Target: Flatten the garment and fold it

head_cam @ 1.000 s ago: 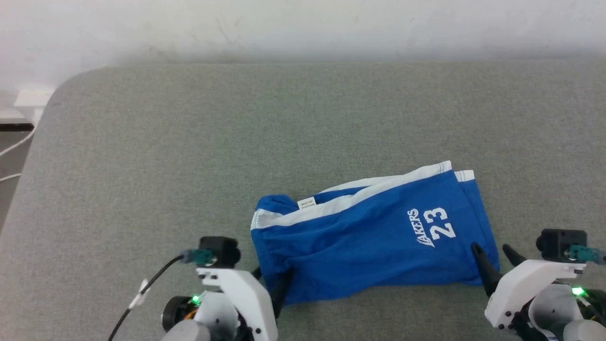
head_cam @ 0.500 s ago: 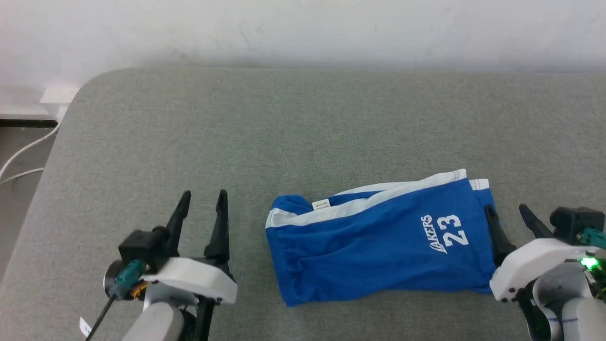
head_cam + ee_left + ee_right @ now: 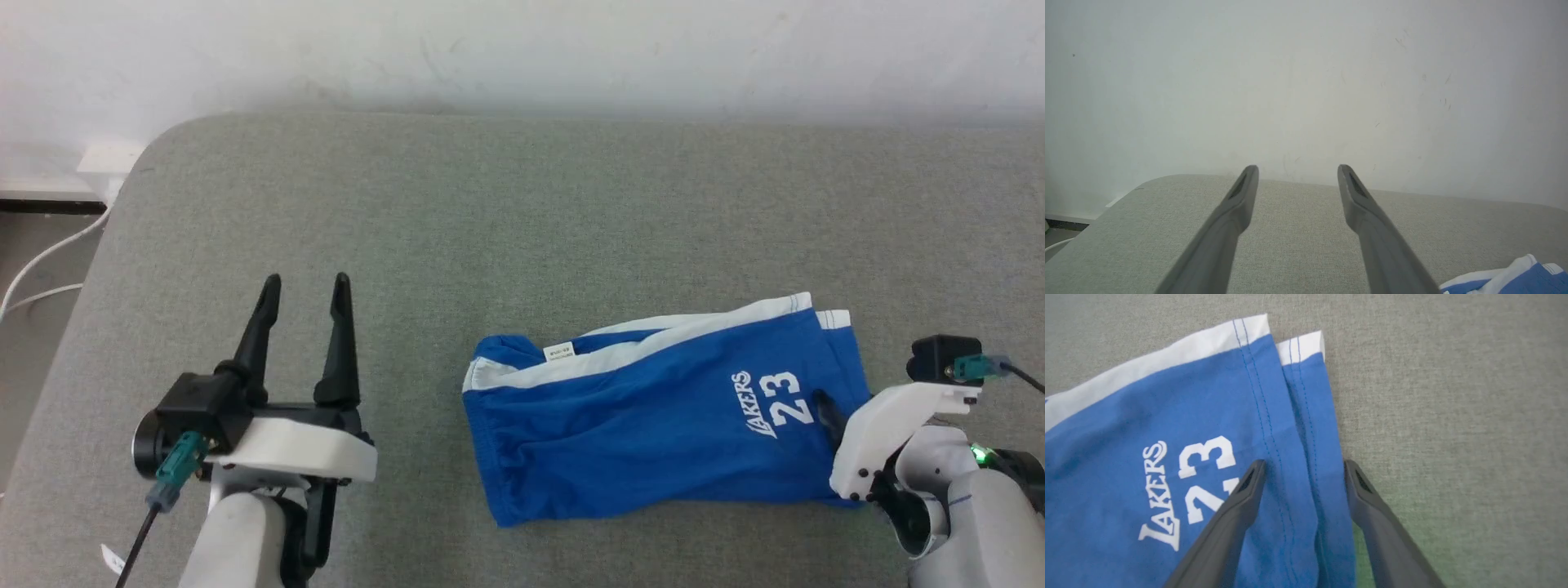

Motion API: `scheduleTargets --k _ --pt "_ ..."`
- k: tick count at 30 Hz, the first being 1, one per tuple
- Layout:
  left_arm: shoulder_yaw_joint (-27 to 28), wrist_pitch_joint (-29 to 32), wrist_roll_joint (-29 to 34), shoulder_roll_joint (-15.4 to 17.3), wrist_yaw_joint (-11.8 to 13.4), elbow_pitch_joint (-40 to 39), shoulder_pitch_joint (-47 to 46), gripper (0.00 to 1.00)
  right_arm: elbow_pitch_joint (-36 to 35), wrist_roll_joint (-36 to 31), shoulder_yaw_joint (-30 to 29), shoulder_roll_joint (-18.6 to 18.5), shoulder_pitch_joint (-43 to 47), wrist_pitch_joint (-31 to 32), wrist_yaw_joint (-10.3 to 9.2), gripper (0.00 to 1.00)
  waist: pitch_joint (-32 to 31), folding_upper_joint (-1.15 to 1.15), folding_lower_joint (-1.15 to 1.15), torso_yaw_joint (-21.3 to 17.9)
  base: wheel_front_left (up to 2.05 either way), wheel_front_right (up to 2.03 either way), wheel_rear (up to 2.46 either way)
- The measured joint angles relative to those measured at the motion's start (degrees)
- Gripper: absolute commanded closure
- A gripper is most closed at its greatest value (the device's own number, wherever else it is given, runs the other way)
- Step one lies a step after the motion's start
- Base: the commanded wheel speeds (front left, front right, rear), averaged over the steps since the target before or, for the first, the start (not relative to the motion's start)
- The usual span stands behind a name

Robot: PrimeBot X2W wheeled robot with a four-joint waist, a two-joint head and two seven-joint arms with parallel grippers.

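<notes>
Grey cloth tabletop [image 3: 522, 204], white wall [image 3: 522, 49] behind. Garment [image 3: 653, 425]: blue shorts, legs stacked, lay with hem [image 3: 1306, 428] between right gripper's [image 3: 1304, 463] spread, unclenched fingers [image 3: 1229, 522]. Left gripper [image 3: 307, 282] stood well aside, likewise released, empty. Advice: pinch both hem layers together, low.

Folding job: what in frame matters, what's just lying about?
Job: blue shorts on the grey table; right hand, open, astride the leg hem; left hand, open, apart from them.
Lying about: white cables beyond the table's left edge.
</notes>
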Motion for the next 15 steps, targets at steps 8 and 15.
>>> scheduleTargets --k 8,15 --pt "4.55 0.00 2.99 -2.50 -3.61 1.26 1.35 0.00 2.81 2.33 1.67 -1.12 -2.66 7.48 -0.09 0.76 -0.15 0.00 0.00 0.66 0.00 0.00 0.00" --pt "6.31 0.00 4.44 -3.59 -4.70 1.56 1.62 0.00 0.51 1.76 1.15 0.09 -1.65 6.13 0.03 1.00 -0.33 0.00 0.00 0.41 0.00 0.00 0.00"
